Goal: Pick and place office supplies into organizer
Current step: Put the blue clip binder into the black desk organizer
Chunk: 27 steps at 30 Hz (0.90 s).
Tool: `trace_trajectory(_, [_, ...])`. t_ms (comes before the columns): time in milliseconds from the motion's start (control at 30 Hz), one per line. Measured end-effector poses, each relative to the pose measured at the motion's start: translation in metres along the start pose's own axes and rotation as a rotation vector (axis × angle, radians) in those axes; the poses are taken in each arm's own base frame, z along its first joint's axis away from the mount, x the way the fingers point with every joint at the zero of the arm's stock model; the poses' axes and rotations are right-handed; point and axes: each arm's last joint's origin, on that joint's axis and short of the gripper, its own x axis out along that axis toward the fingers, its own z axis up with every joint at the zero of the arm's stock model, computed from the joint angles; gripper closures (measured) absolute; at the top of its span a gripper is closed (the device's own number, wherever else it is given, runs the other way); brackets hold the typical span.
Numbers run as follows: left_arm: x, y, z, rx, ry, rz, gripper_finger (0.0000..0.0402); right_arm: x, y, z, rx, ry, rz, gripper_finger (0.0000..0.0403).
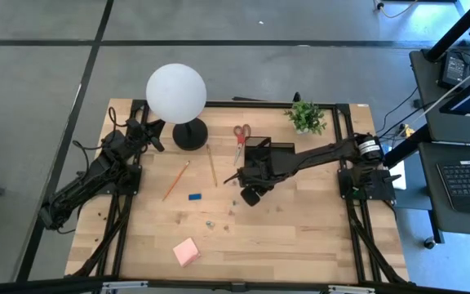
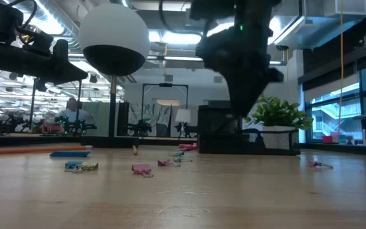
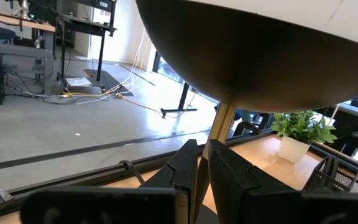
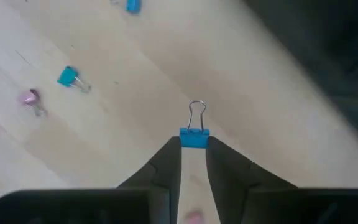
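Observation:
My right gripper [image 4: 194, 151] hangs above the middle of the table [image 1: 300, 237], just in front of the black organizer [image 1: 269, 152], and is shut on a small blue binder clip [image 4: 194, 138]. More clips [image 4: 68, 76] lie loose on the wood below. Red-handled scissors [image 1: 241, 139], two pencils [image 1: 176, 180], a blue eraser [image 1: 195, 196] and a pink sticky-note pad [image 1: 187, 251] lie flat on the table. My left gripper [image 3: 202, 158] waits shut at the far left, level, beside the lamp's stem [image 3: 222, 121]. My right gripper pinches the clip's blue body [image 4: 194, 140] between the free ends of its two fingers, which point down from above. The clip's wire loop [image 4: 196, 112] sticks out past the fingertips. The clip hangs clear of the table.
A white globe lamp [image 1: 176, 92] on a round black base [image 1: 190, 135] stands at the far left. A small potted plant [image 1: 306, 117] stands at the far right, behind the organizer. Bare wood lies along the near edge.

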Motion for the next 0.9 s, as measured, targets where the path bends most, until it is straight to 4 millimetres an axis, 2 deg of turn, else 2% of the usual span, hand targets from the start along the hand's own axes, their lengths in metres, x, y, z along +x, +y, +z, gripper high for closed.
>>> trace_trajectory(200, [0.0, 0.0, 0.0, -0.003, 0.0, 0.0, 0.0368, -0.03, -0.003, 0.02, -0.062, -0.116, -0.088, 0.033])
trace_trajectory(367, [0.0, 0.0, 0.0, -0.002, 0.0, -0.001, 0.0368, -0.037, -0.018, 0.036, -0.078, -0.117, -0.142, 0.033])
trace_trajectory(667, [0.0, 0.0, 0.0, -0.001, 0.0, -0.001, 0.0368, -0.016, -0.045, 0.049, -0.057, -0.082, -0.179, 0.0329])
trace_trajectory(900, [0.0, 0.0, 0.0, 0.0, 0.001, -0.001, 0.0368, 0.01, -0.051, 0.052, -0.021, -0.138, -0.135, 0.0329])
